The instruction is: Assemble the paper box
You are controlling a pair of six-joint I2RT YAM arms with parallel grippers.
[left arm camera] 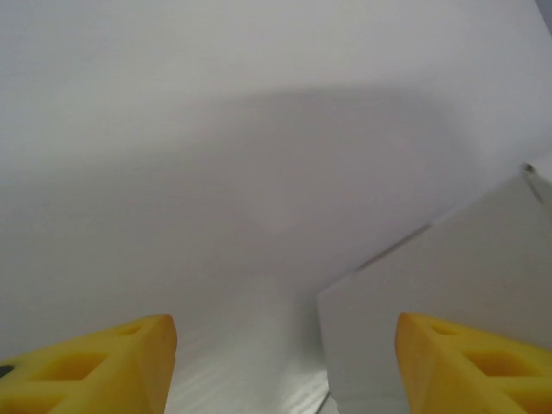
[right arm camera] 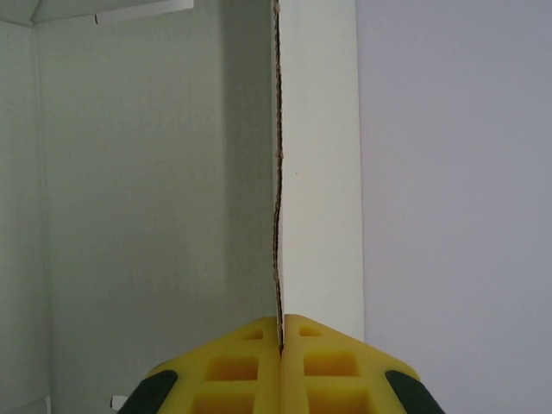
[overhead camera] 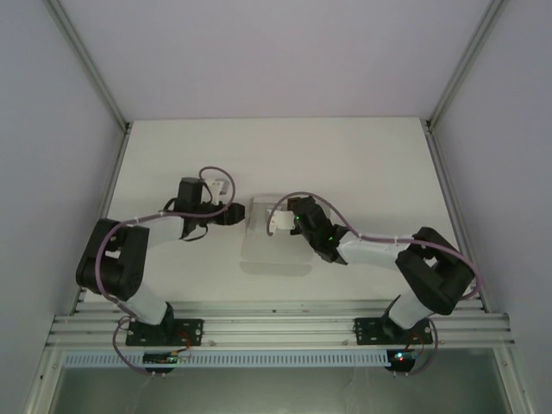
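Your right gripper (right arm camera: 281, 329) is clamped edge-on onto a wall of the paper box (right arm camera: 317, 172); your left gripper (left arm camera: 285, 341) gapes, nothing between its jaws. Looks like light, bendy card, so pinch near a crease.

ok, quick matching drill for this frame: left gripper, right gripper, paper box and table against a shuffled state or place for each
Things
1. left gripper
2. right gripper
3. paper box
4. table

States or places
A. shut on a thin card edge of the box
B. white surface under everything else
C. jaws apart, a card panel just ahead
D. mid-table, between the two grippers

Pairs: 1-C, 2-A, 3-D, 4-B
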